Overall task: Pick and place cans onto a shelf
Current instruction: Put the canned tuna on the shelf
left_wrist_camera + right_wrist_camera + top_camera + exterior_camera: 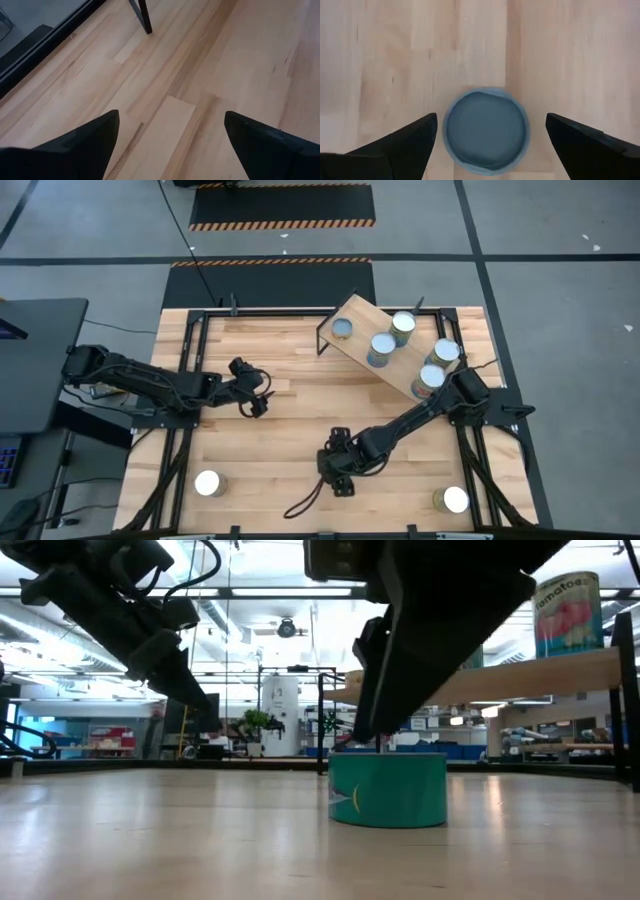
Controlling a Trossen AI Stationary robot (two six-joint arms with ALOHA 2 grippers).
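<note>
Bare surface (280,360) mid-table; shelf (357,312) with five cans far right, lone cans (209,483) at near corners.

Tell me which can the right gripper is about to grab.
The teal can at the table's front middle. The open right gripper hangs directly over its bluish top. The other loose cans stand apart at the front corners; the rest are on the shelf.
</note>
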